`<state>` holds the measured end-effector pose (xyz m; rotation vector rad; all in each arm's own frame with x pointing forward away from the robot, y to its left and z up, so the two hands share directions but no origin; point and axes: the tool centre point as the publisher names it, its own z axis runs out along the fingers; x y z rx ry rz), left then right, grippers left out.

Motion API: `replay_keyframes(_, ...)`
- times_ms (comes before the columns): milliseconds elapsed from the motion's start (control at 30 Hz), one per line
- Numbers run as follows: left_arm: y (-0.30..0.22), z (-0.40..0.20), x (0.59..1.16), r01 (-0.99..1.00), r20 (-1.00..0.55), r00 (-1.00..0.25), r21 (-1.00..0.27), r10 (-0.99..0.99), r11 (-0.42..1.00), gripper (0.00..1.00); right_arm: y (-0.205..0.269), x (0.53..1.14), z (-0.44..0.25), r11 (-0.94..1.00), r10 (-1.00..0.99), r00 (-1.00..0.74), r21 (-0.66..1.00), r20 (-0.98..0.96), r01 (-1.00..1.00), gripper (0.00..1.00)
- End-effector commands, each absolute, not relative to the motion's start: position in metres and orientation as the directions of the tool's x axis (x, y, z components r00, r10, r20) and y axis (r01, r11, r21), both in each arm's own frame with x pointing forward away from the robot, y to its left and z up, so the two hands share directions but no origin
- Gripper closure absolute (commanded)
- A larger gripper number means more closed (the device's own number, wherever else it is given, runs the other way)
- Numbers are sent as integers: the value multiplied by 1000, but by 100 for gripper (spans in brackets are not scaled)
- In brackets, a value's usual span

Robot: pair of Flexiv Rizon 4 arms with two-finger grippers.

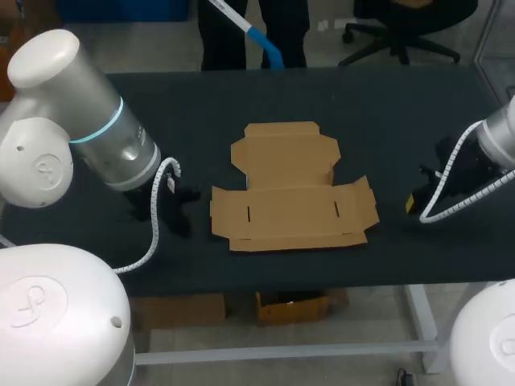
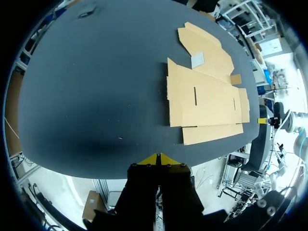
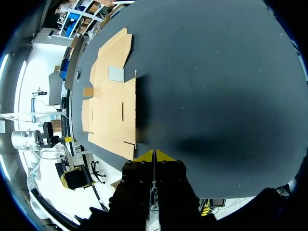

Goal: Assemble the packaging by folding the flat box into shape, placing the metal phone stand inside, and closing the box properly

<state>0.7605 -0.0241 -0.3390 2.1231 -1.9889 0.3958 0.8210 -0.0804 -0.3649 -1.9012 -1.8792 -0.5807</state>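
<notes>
Progress: nothing of the assembly is done, as far as you can see here

- The flat box (image 1: 294, 205) lies unfolded in the middle of the table (image 1: 386, 121). Every large panel lies flat on the dark surface, with no wall raised, but two small side flaps stand up by the crease between the middle and lid panels. The broad middle panel carries two short slits (image 1: 249, 214). The lid panel with its side tabs points toward the far edge, and a narrow strip runs along the near edge.
- The left gripper (image 2: 158, 159) sits over bare table, off the box's left side and well apart from it. Its yellow tips are pressed together with nothing between them.
- The right gripper (image 3: 154, 155) mirrors it off the box's right side, near the cardboard's edge but not touching. Its tips are likewise together and empty.
- You get no clear sight of the metal phone stand in any view. Both wrist views show a small grey patch (image 2: 198, 59) on the far lid panel. You cannot tell whether it is a part, a label or only a glint, and the head view does not show it at all.

What is left, by my reading, is the whole job:
1. Raise the walls and lock the tabs so the tray stands
2. Find the stand and set it inside
3. Fold the lid over and tuck it shut

With both sets of fingers together, expect either one to have to part before it can pinch a flap. A closed tip could serve to push or pin a panel
</notes>
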Motion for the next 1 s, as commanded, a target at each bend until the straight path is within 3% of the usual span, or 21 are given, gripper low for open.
replay_keyframes(33, -20, -346, 758, -997, 347, 55, -32, -936, -71, 100, -81, 823, -369, 7, 829, -2, -8, 559, 1000, 100)
replay_keyframes(1000, -38, -376, 756, -999, 435, 46, 37, -899, -33, 100, -63, 797, -393, -9, 820, 37, -52, 571, 999, 100)
